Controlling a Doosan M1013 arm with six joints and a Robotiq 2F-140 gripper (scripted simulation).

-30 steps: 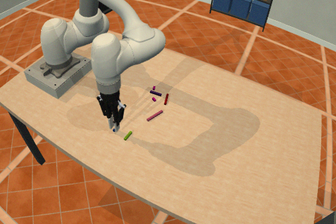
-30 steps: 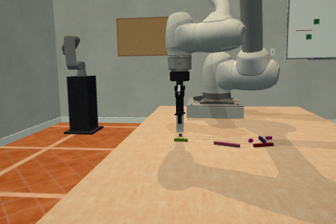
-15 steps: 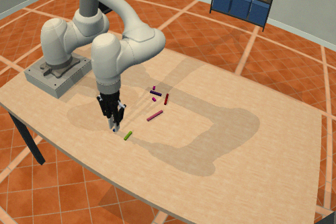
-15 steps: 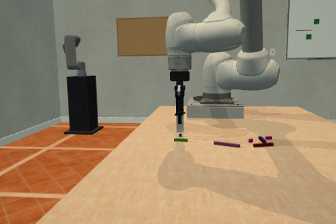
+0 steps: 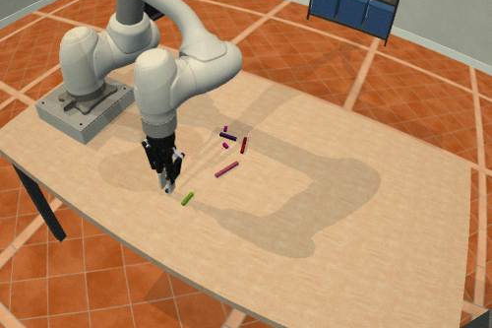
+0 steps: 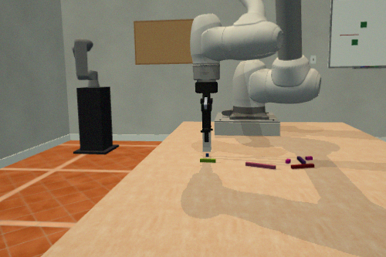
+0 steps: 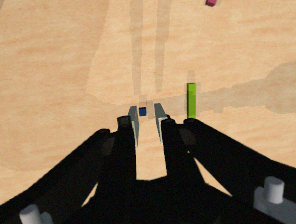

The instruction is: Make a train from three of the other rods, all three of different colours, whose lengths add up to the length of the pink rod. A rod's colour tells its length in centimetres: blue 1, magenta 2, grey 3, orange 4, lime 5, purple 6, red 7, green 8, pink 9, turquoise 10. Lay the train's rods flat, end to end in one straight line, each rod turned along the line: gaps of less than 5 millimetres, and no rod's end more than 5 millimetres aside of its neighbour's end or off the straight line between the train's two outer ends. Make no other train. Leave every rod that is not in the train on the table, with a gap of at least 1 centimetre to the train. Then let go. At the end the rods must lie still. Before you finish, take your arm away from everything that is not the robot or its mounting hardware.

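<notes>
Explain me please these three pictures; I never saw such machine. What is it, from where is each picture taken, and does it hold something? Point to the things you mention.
The machine is a white jointed robot arm [image 5: 154,81] [image 6: 239,42], fixed beside a table [image 5: 394,233] [image 6: 154,218] [image 7: 45,55]. The top picture looks down from above, the exterior one across the table towards the arm's base, and the wrist one from beside the end effector [image 5: 166,188] [image 6: 207,149] [image 7: 146,106]. On the table lie seven small rods: blue [image 5: 166,191] [image 6: 207,155] [image 7: 143,111], lime [image 5: 187,198] [image 6: 208,160] [image 7: 191,100], pink [image 5: 226,169] [image 6: 260,165] [image 7: 211,2], red [image 5: 243,145] [image 6: 303,166], purple [image 5: 227,136] [image 6: 301,160] and two magenta. Nothing is held: the fingers stand apart above the blue rod.
</notes>
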